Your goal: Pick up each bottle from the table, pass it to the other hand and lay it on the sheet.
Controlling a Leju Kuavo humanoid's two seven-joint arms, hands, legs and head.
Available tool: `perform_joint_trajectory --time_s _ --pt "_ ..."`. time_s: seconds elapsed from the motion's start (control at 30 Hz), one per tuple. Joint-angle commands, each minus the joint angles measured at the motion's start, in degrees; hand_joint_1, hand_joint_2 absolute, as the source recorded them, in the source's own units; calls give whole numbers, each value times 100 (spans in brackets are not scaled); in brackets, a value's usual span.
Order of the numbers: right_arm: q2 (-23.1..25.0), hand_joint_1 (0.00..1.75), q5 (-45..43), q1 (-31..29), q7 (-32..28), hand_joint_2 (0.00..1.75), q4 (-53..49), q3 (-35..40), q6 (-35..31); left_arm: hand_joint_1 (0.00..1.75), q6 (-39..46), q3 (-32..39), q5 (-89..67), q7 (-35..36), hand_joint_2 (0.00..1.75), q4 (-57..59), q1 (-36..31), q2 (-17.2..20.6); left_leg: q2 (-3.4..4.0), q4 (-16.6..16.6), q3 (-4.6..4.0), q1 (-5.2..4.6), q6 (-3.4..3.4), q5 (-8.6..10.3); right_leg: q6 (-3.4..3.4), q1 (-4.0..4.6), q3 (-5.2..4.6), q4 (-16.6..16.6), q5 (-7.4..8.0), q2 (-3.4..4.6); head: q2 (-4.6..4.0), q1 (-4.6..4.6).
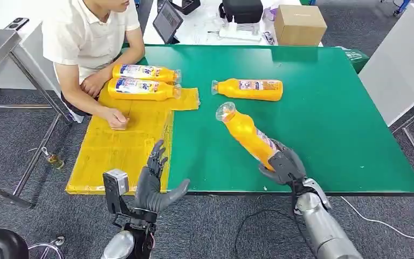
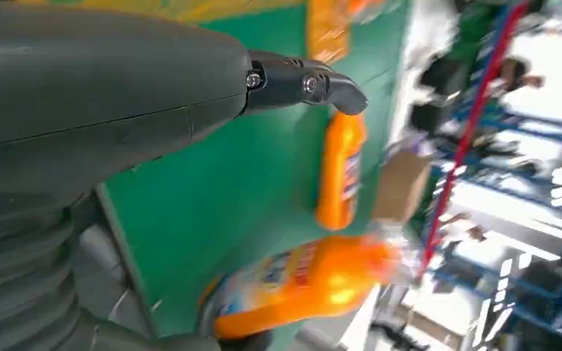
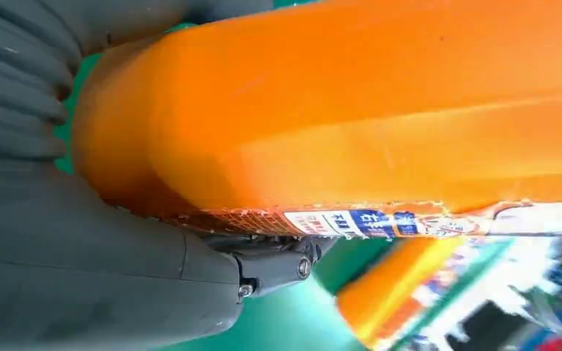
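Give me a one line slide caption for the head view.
Right robot hand lifts an orange bottle toward the open left robot hand; two bottles lie on the yellow sheet.

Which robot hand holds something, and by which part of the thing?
The right robot hand grips an orange bottle by its base end; the left robot hand holds nothing.

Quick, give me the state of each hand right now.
Left hand: open, holding nothing.
Right hand: holding the orange bottle by its base.
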Motion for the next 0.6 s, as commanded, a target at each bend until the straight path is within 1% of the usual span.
perform_joint_trajectory --time_s 0.03,0.13,0.17,0.2,0.27,0.33,0.37,0.47,0.5,0.57,0.6 --pt "408 175 -215 245 -125 175 -938 540 179 0 -48 -226 291 80 175 829 -399 44 11 -8 29 0 7 -11 -24 6 25 -6 -9 -1 0 2" --pt "399 175 -184 275 -140 175 -1093 916 264 0 -55 -250 340 26 175 867 -487 8 11 -4 8 2 4 -6 -19 6 3 -3 -5 1 0 0" --pt "372 175 -73 256 -139 175 -1124 1147 273 0 -63 -273 359 17 175 860 -532 -9 8 -3 -5 0 4 -3 -13 3 -8 -2 -2 1 0 -2" --pt "396 175 -33 248 -122 175 -1119 1228 253 0 -66 -281 367 16 175 856 -554 -21 12 -4 7 1 6 -8 -20 6 2 -3 -6 2 0 -2" --pt "446 175 -2 254 -95 175 -1114 1281 219 0 -69 -291 367 18 175 847 -583 -42 10 -1 -4 1 5 -5 -12 4 -9 -1 -3 3 0 -2" --pt "453 175 148 200 -116 175 -1011 1569 136 0 -53 -309 400 5 175 891 -673 -98 8 -3 1 1 6 -6 -16 5 -3 -3 -5 -2 0 0" --pt "485 175 164 211 -124 175 -999 1607 110 0 -46 -308 406 4 175 894 -699 -117 12 -4 21 4 10 -13 -27 10 18 -7 -11 -3 0 0" --pt "616 175 112 266 -237 175 -945 1812 71 0 54 -289 533 58 175 1035 -833 -211 14 -4 13 3 7 -10 -22 8 8 -5 -8 1 0 -2" --pt "623 175 119 280 -242 175 -949 1876 65 0 87 -261 595 78 175 1074 -849 -239 3 -3 -3 2 5 -3 -13 5 -6 -4 -4 -5 0 0" --pt "632 175 100 305 -259 175 -968 2003 8 0 162 -273 690 83 175 1151 -916 -260 8 -5 10 2 7 -8 -20 7 7 -6 -7 -3 0 0" --pt "615 175 92 292 -279 175 -969 2140 4 0 217 -298 752 46 175 1244 -992 -281 7 -4 3 1 6 -6 -15 5 0 -5 -5 -2 0 0"
